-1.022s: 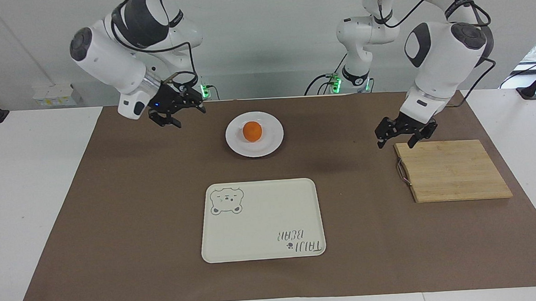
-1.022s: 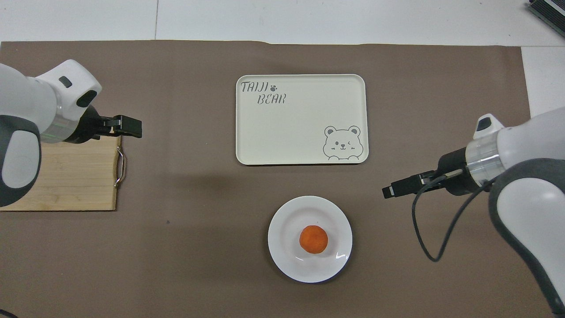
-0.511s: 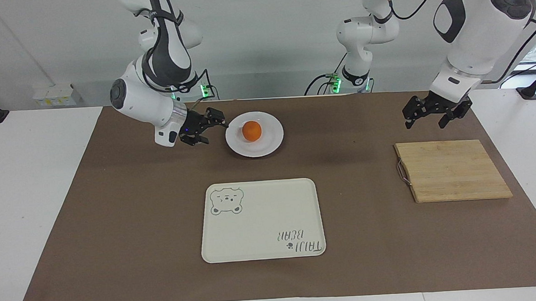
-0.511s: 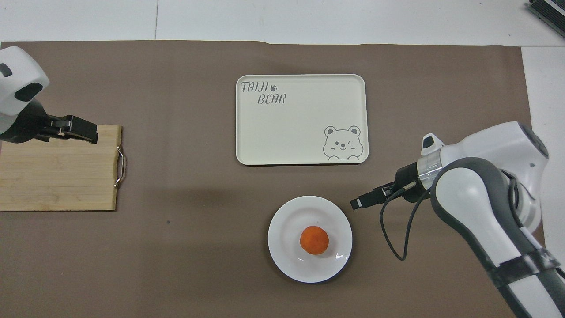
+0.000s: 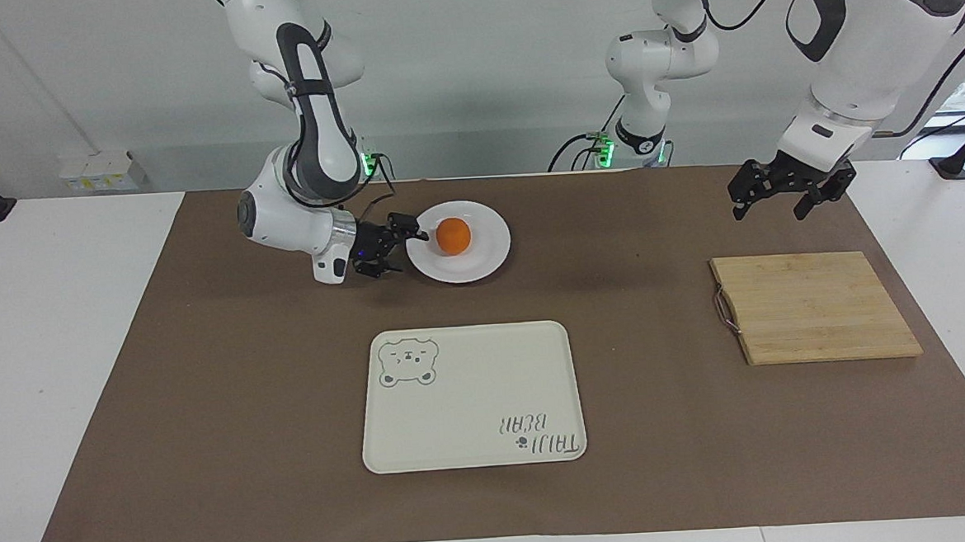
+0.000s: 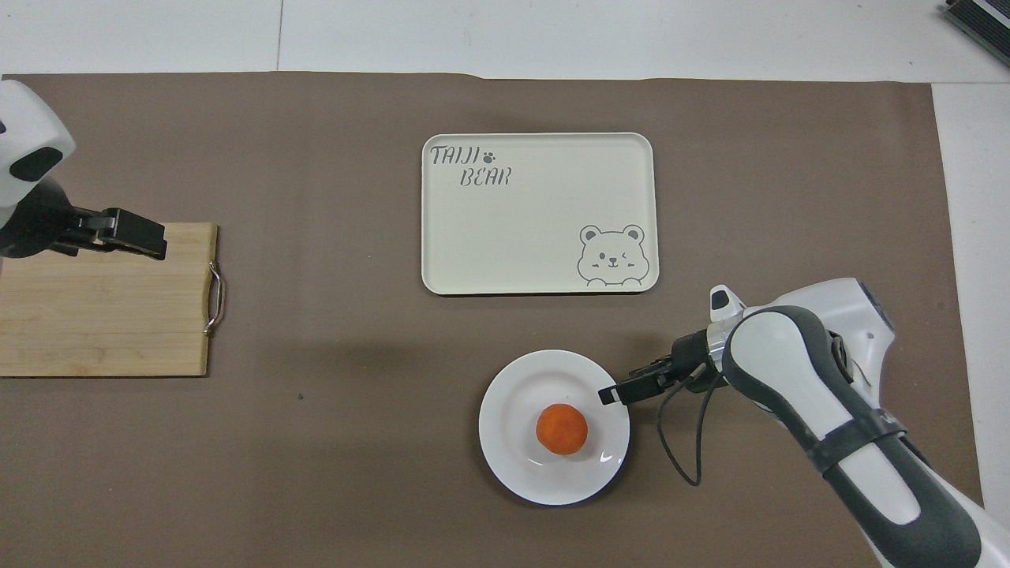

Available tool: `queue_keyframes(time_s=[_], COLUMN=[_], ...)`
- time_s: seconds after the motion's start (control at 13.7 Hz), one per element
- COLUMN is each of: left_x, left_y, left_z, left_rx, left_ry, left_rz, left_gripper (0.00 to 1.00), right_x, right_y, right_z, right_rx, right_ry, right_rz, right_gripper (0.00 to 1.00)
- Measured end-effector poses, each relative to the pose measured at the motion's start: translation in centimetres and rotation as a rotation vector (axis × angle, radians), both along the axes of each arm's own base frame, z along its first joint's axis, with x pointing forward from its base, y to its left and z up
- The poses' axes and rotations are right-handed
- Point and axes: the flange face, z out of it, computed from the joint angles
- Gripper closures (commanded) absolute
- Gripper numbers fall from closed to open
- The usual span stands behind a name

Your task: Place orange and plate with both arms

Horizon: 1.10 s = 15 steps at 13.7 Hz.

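Small round bright-orange fruit (image 5: 453,235) (image 6: 561,428), matte skin, uniform colour. Round glossy white shallow plate (image 5: 486,258) (image 6: 513,442), plain, no pattern; small bright highlights on the rim. Rectangular cream tray (image 5: 472,387) (image 6: 544,213), printed in grey: outline bear face in one corner, "TAIJI BEAR" lettering with a paw mark in the diagonal corner. Rectangular light wooden cutting board (image 5: 815,307) (image 6: 102,315), pale yellow-tan with parallel plank lines, silver metal handle on one short edge. Flat matte brown table mat (image 5: 208,401) (image 6: 316,442) over white tabletop (image 5: 39,327). Arms white with dark grey joint covers; right gripper (image 5: 403,246) (image 6: 609,394) and left gripper (image 5: 784,193) (image 6: 138,239) black.
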Motion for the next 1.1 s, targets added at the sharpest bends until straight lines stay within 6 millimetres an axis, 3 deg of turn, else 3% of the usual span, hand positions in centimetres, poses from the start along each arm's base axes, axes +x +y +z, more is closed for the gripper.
queue_keyframes(time_s=[0.44,0.51,0.66,0.73,0.8,1.1], left_x=[0.1,0.1,0.1,0.1,0.1,0.1], left_y=[0.7,0.7,0.7,0.7,0.7,0.7], left_z=[0.0,0.0,0.0,0.0,0.0,0.1], left_rx=[0.0,0.0,0.0,0.0,0.0,0.0], left_ry=[-0.001,-0.001,-0.001,-0.001,-0.001,-0.002], left_rz=[0.013,0.013,0.013,0.013,0.013,0.013], left_gripper=[0.0,0.0,0.0,0.0,0.0,0.0], right_x=[-1.8,-2.0,-2.1,-2.2,-2.3,-2.6], right_y=[1.4,1.4,1.5,1.5,1.5,1.8], right_z=[-2.4,-2.6,-2.7,-2.8,-2.8,-3.1], right_rx=[-0.021,-0.024,-0.025,-0.025,-0.026,-0.033], right_ry=[0.003,0.004,0.005,0.007,0.011,0.036], right_rz=[-0.01,-0.012,-0.01,-0.01,-0.011,-0.027], right_gripper=[0.0,0.13,0.65,0.86,1.0,1.0])
